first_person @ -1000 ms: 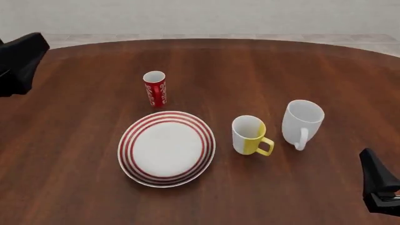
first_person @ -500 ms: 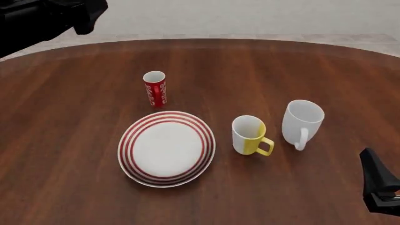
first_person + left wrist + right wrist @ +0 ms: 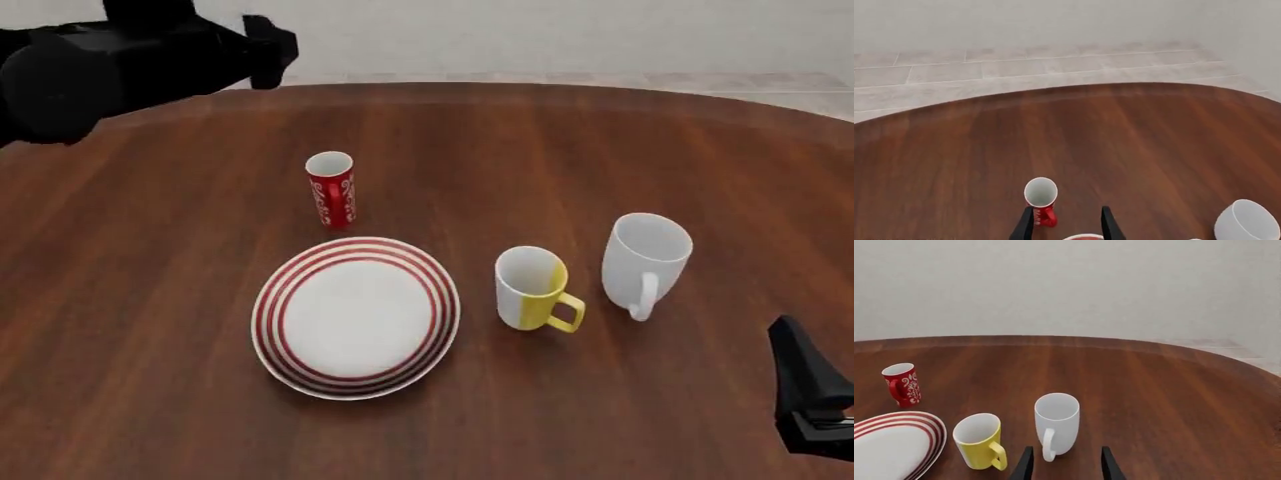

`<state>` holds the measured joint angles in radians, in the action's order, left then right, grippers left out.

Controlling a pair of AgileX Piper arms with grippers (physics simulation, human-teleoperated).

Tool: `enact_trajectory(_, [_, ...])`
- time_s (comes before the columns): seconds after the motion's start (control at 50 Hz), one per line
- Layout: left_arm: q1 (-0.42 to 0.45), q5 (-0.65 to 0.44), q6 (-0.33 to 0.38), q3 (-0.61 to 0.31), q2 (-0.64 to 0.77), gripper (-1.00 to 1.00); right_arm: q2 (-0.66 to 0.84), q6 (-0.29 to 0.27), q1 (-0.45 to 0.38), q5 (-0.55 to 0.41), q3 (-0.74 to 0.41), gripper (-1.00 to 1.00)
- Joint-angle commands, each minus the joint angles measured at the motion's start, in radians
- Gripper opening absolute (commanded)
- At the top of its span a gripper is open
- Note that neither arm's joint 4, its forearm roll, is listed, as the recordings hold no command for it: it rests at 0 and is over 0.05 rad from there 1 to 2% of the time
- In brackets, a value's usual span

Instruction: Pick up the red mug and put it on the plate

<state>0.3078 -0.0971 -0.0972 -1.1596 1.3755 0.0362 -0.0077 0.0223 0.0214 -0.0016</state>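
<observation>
The red mug (image 3: 330,188) stands upright on the table, just behind the plate (image 3: 356,317), a white plate with red rings at its rim. My left gripper (image 3: 271,52) hovers high over the back left of the table, well apart from the mug. In the left wrist view its fingers (image 3: 1023,227) stand open and hold nothing, with the red mug (image 3: 1041,199) far below them. My right gripper (image 3: 1066,466) is open and empty at the table's near right corner (image 3: 805,385). From there I see the red mug (image 3: 902,385) and the plate (image 3: 894,446) off to the side.
A white-and-yellow mug (image 3: 534,290) stands right of the plate. A taller plain white mug (image 3: 645,262) stands beside it, handle toward me. Both sit in front of the right gripper, the white mug (image 3: 1056,425) nearest. The round wooden table (image 3: 160,300) ends at a tiled floor behind.
The left arm has swung from the left edge up and to the right, and now hangs over the table's back left. The mugs, plate and right arm have not moved.
</observation>
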Motion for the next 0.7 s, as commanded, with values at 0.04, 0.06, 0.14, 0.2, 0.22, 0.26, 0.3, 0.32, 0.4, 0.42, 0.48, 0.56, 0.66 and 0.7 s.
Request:
enact_trajectory(0.04, [-0.032,0.017,-0.011,-0.056,0.130,1.00,0.006,0.000,0.000,0.007,0.001,1.00])
enact_trajectory(0.06, [-0.033,0.018,-0.013,-0.058,0.138,1.00,0.006,0.001,0.000,0.007,0.001,1.00])
enact_trajectory(0.14, [-0.047,0.024,-0.025,-0.074,0.174,1.00,0.005,0.002,-0.002,0.005,0.001,1.00])
enact_trajectory(0.2, [-0.050,0.030,-0.022,-0.087,0.199,1.00,0.006,0.002,-0.002,0.005,0.001,1.00])
enact_trajectory(0.22, [-0.047,0.030,-0.022,-0.092,0.206,1.00,0.003,0.000,-0.003,0.004,0.001,1.00])
enact_trajectory(0.26, [-0.049,0.038,-0.014,-0.098,0.227,1.00,0.002,0.000,-0.003,0.002,0.001,1.00])
enact_trajectory(0.3, [-0.054,0.049,-0.009,-0.102,0.245,1.00,0.005,-0.002,-0.003,0.005,0.001,1.00])
enact_trajectory(0.32, [-0.055,0.049,-0.009,-0.106,0.256,1.00,0.004,-0.002,-0.003,0.004,0.001,1.00])
enact_trajectory(0.4, [-0.064,0.067,-0.006,-0.111,0.291,1.00,0.001,-0.002,-0.004,0.002,0.001,1.00])
enact_trajectory(0.42, [-0.062,0.073,-0.013,-0.113,0.299,1.00,0.002,-0.001,-0.004,0.002,0.001,1.00])
enact_trajectory(0.48, [-0.065,0.097,-0.018,-0.109,0.328,1.00,0.002,0.001,-0.003,0.002,0.001,1.00])
enact_trajectory(0.56, [-0.067,0.099,-0.020,-0.119,0.347,1.00,0.001,0.003,-0.005,0.000,0.001,1.00])
enact_trajectory(0.66, [-0.066,0.099,-0.027,-0.120,0.357,1.00,0.009,0.003,-0.004,0.006,0.001,1.00])
enact_trajectory(0.7, [-0.072,0.101,-0.034,-0.113,0.360,1.00,0.012,0.006,-0.003,0.007,0.001,1.00])
